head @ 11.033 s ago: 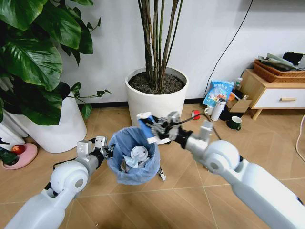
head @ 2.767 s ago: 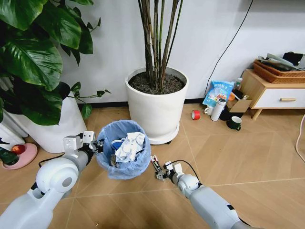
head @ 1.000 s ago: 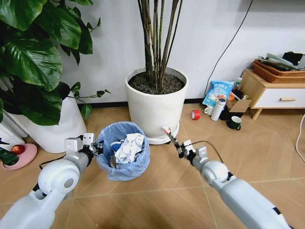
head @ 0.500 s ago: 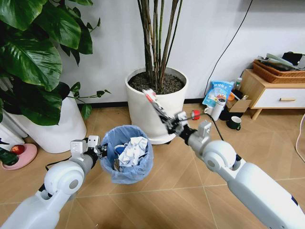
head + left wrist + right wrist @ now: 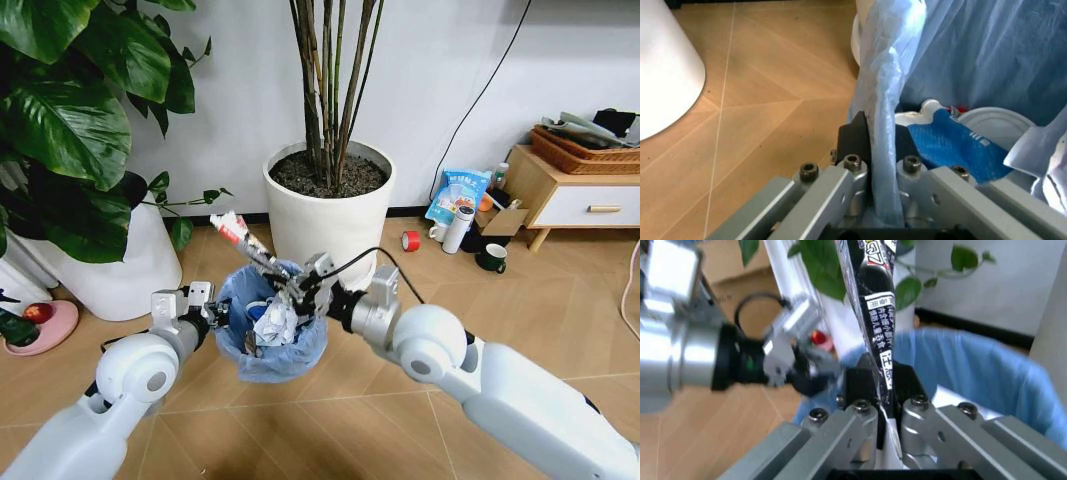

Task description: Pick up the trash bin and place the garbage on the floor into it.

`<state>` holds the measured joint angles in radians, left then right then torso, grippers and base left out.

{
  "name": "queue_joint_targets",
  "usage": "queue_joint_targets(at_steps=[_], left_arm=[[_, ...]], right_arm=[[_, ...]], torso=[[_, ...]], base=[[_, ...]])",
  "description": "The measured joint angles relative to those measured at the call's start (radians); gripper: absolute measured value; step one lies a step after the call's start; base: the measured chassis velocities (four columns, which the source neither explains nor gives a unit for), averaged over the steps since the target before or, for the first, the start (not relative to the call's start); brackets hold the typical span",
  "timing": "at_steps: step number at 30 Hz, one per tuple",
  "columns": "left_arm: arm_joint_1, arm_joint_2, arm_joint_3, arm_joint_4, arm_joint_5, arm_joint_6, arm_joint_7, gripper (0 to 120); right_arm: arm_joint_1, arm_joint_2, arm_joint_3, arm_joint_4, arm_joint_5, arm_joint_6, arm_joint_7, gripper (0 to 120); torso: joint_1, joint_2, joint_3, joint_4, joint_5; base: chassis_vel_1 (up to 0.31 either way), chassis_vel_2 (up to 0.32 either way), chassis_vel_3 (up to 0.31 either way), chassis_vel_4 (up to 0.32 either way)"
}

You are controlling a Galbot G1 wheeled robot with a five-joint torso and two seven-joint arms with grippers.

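Foil-thin and floppy, that long thin wrapper you're pinching low down in the right gripper is sticking out toward 10 o'clock over the trash bin, so probably weightless; the left gripper is clamping the flimsy bag-lined rim at 9 o'clock.

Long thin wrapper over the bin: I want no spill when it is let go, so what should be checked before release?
1. Right pincer shut on the long thin black printed wrapper: ok.
2. Left pincer clamped on the rim of the small round blue-lined trash bin: ok.
3. Right pincer above the bin mouth: ok.
4. Wrapper's upper end inside the rim line: not ok, it slants out.
5. Room inside for it: cannot tell.
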<state>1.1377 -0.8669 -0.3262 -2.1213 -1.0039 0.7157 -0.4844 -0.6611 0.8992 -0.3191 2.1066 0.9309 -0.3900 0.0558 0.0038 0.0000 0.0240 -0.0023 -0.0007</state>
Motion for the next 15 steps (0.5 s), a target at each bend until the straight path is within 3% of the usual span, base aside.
queue_joint_targets(at_steps=[6, 10, 13, 15], left_arm=[[0.001, 0.001, -0.002, -0.005, -0.001, -0.001, 0.0, 0], [0.001, 0.001, -0.002, -0.006, -0.001, -0.001, 0.0, 0], [0.001, 0.002, -0.003, -0.007, -0.001, -0.002, 0.0, 0], [0.001, 0.002, -0.003, -0.007, -0.001, -0.002, 0.0, 0]], right_arm=[[-0.008, -0.001, -0.006, -0.018, -0.008, -0.017, -0.003, 22], [-0.009, -0.002, -0.006, -0.02, -0.009, -0.017, -0.003, 29], [-0.018, -0.006, -0.003, -0.032, -0.021, -0.015, -0.003, 48], [-0.019, -0.007, -0.003, -0.034, -0.023, -0.014, -0.003, 51]], torso=[[0.0, 0.0, 0.0, 0.0, 0.0], [0.0, 0.0, 0.0, 0.0, 0.0], [0.0, 0.0, 0.0, 0.0, 0.0], [0.0, 0.0, 0.0, 0.0, 0.0]], base=[[0.0, 0.0, 0.0, 0.0], [0.0, 0.0, 0.0, 0.0], [0.0, 0.0, 0.0, 0.0], [0.0, 0.0, 0.0, 0.0]])
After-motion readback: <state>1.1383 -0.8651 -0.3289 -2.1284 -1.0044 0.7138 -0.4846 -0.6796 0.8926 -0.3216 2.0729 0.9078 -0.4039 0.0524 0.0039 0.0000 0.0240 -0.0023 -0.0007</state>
